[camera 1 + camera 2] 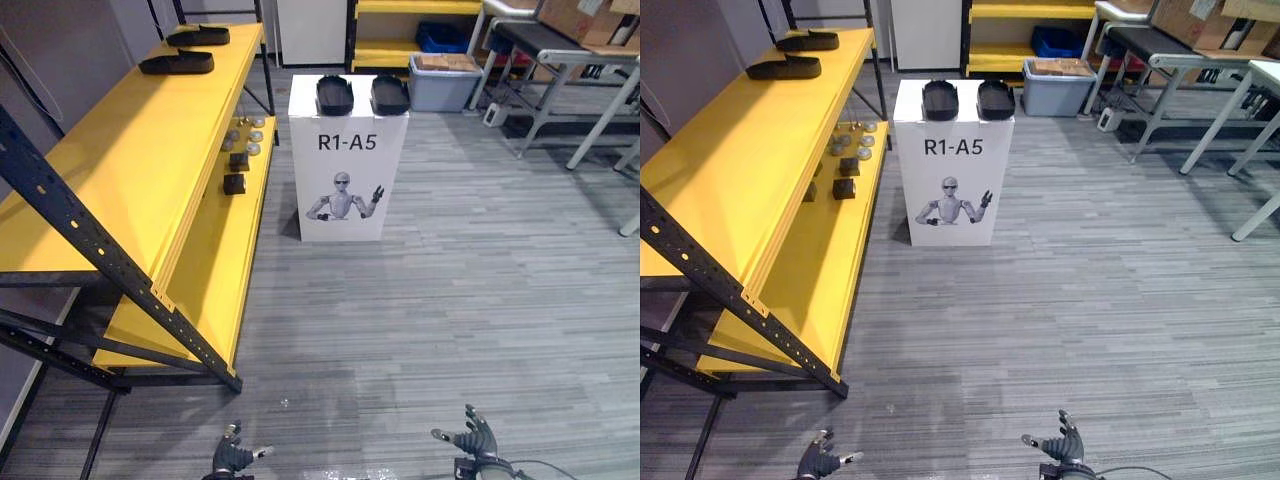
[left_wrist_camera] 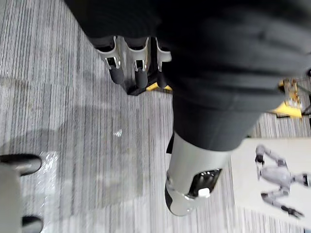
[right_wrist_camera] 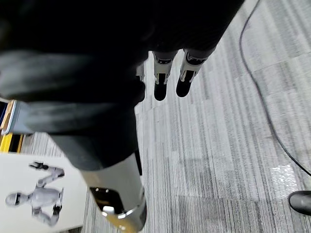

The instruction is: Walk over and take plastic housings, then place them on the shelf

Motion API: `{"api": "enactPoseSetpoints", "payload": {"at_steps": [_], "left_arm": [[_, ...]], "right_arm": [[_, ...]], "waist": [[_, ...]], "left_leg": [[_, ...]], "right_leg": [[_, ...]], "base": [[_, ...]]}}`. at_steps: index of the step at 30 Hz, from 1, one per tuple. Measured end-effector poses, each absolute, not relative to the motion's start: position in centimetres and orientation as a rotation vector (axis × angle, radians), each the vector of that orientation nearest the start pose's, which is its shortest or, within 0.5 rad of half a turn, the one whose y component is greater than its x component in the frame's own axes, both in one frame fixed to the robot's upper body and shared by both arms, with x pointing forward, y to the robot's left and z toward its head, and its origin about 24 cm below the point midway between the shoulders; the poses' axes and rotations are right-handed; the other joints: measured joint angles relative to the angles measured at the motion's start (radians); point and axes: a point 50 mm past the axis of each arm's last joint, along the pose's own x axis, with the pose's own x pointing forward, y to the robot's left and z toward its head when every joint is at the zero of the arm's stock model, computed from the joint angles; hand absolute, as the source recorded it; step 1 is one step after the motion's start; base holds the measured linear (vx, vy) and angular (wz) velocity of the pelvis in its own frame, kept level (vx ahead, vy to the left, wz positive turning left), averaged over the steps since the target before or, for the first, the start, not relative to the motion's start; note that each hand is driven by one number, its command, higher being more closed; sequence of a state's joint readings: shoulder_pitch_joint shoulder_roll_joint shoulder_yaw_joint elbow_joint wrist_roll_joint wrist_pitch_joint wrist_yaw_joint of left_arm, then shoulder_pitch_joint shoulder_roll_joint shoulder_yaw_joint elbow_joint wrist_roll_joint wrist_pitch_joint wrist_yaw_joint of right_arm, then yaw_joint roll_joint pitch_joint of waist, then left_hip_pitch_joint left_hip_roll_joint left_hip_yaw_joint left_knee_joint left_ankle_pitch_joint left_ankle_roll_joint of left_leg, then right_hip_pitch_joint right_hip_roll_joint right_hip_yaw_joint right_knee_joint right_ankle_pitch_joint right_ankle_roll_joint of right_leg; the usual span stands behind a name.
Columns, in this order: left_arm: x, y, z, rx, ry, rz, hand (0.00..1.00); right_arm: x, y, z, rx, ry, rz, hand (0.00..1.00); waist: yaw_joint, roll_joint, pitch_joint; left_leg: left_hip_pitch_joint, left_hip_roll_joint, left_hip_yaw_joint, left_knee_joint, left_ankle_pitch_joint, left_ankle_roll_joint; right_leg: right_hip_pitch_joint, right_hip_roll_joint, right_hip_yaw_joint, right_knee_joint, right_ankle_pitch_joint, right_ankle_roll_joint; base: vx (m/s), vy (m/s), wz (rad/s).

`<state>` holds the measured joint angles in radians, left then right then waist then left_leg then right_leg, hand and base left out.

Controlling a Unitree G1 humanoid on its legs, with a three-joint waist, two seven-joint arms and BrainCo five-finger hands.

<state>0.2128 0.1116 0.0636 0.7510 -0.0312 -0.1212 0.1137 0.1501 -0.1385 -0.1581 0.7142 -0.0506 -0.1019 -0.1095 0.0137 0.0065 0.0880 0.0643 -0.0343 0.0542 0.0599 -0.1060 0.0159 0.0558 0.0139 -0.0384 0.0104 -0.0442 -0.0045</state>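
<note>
Grey floor (image 1: 450, 300), white pedestal (image 1: 345, 180) beside yellow shelf (image 1: 130, 160)

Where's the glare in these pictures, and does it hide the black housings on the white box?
Left eye view: a soft sheen on the yellow shelf board; the two black plastic housings on the white box show pale highlights but stay plain. Left wrist view: a bright glare patch on the grey striped floor. Right wrist view: a similar patch.
</note>
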Motion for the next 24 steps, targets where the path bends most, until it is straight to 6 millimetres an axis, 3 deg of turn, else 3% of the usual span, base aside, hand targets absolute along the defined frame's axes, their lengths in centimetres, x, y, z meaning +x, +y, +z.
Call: {"api": "enactPoseSetpoints", "payload": {"at_steps": [8, 15, 24], "left_arm": [[11.5, 22.0, -12.7, 0.097, 0.795, 0.313, 0.0], [11.8, 21.9, -12.5, 0.056, 0.776, 0.35, 0.0], [12.7, 21.9, -11.7, 0.054, 0.723, 0.348, 0.0]], "right_arm": [[14.6, -25.2, -10.5, -0.23, 0.707, -0.28, 0.0], [14.2, -25.8, -10.8, -0.144, 0.719, -0.359, 0.0], [14.1, -24.7, -11.3, -0.063, 0.723, -0.384, 0.0]], "waist": [[-0.012, 0.016, 0.011], [-0.024, 0.025, 0.014], [-0.024, 0.023, 0.016]], "left_leg": [[0.031, 0.001, -0.002, -0.003, -0.01, -0.016], [0.046, 0.002, -0.003, -0.001, -0.016, -0.027], [0.022, 0.002, 0.017, -0.002, -0.017, -0.026]], "right_leg": [[0.031, -0.002, -0.005, 0.0, -0.022, 0.035], [0.044, -0.003, -0.007, 0.012, -0.032, 0.05], [0.008, -0.003, -0.001, 0.018, -0.032, 0.049]], "base": [[0.0, 0.0, 0.01], [0.0, 0.0, 0.0], [-0.03, 0.001, -0.06]]}}
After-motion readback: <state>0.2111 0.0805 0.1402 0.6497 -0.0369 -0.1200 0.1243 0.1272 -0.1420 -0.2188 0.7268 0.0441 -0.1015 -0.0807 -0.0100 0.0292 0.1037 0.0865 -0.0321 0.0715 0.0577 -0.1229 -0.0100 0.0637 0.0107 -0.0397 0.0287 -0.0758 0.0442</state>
